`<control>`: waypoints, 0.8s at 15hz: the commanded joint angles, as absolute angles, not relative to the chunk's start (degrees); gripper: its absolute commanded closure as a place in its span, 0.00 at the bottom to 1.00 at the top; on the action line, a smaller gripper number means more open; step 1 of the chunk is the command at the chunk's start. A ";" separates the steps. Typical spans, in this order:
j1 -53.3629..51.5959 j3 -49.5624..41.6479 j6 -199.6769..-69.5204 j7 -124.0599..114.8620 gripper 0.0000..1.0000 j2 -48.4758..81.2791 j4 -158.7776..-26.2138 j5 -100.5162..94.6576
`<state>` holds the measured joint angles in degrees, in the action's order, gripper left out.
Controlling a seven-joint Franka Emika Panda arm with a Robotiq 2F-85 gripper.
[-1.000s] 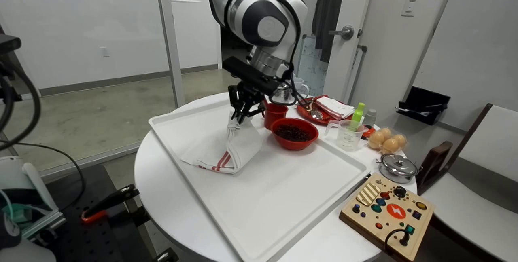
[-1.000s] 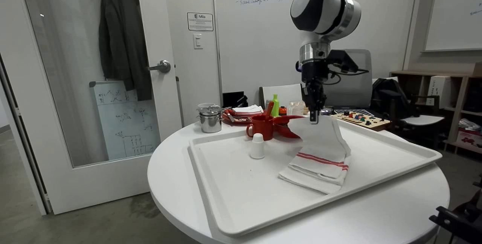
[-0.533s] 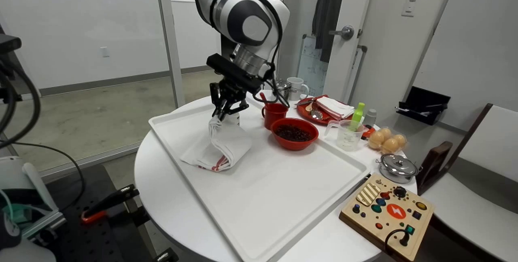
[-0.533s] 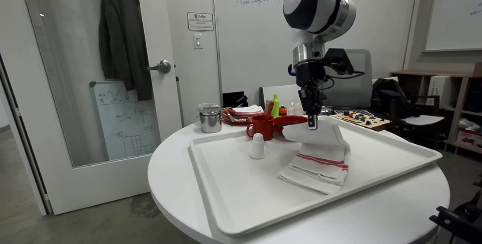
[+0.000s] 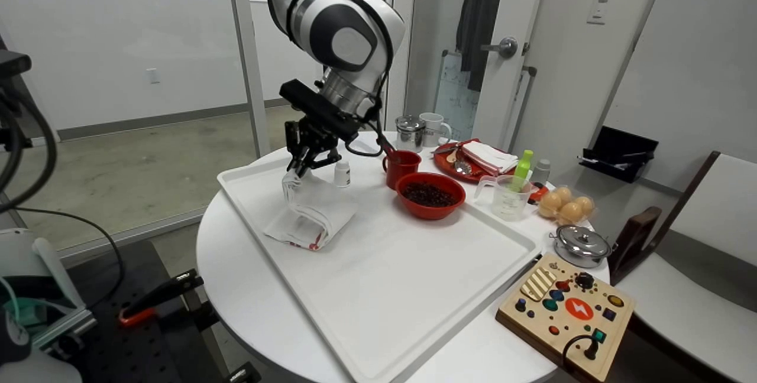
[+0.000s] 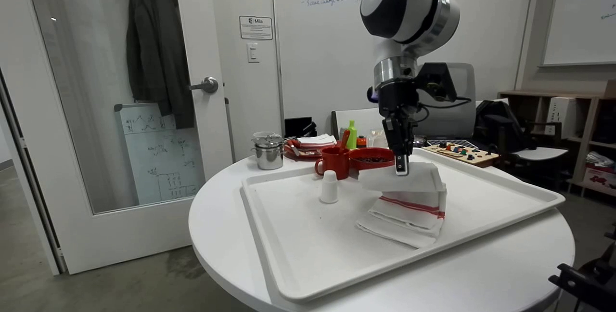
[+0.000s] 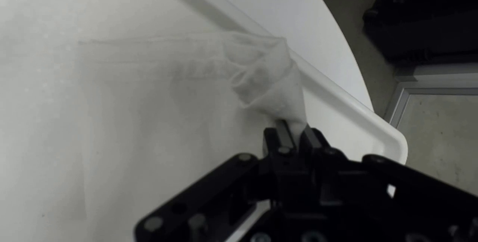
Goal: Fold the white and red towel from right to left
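Observation:
The white and red towel point(image 5: 324, 208) lies partly folded on the white tray point(image 5: 408, 288). In an exterior view its red stripes show on the lower layers point(image 6: 414, 207). My gripper point(image 5: 300, 170) is shut on a raised edge of the towel and holds it a little above the rest, so the upper layer bends over the lower ones. The gripper also shows at the towel's upper layer in an exterior view point(image 6: 402, 171). In the wrist view a bunched fold of the towel point(image 7: 278, 89) runs in between the fingertips point(image 7: 297, 132).
A small white bottle point(image 5: 342, 175) stands on the tray beside the towel. A red mug point(image 5: 402, 169) and a red bowl point(image 5: 430, 210) stand near it. Behind are a red plate point(image 5: 449, 165) with another cloth, a measuring cup point(image 5: 510, 198) and a wooden control board point(image 5: 565, 312).
My gripper has moved left in an exterior view, carrying the held towel edge over the lower layers. The white bottle has come into sight from behind the gripper and towel.

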<state>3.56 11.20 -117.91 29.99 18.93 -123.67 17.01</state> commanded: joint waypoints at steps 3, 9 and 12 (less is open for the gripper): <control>2.42 10.98 -118.13 32.09 0.83 17.12 -126.80 18.95; 2.38 10.92 -118.93 31.80 0.27 16.67 -127.03 20.77; 2.54 10.72 -120.46 32.05 0.06 15.76 -127.11 21.91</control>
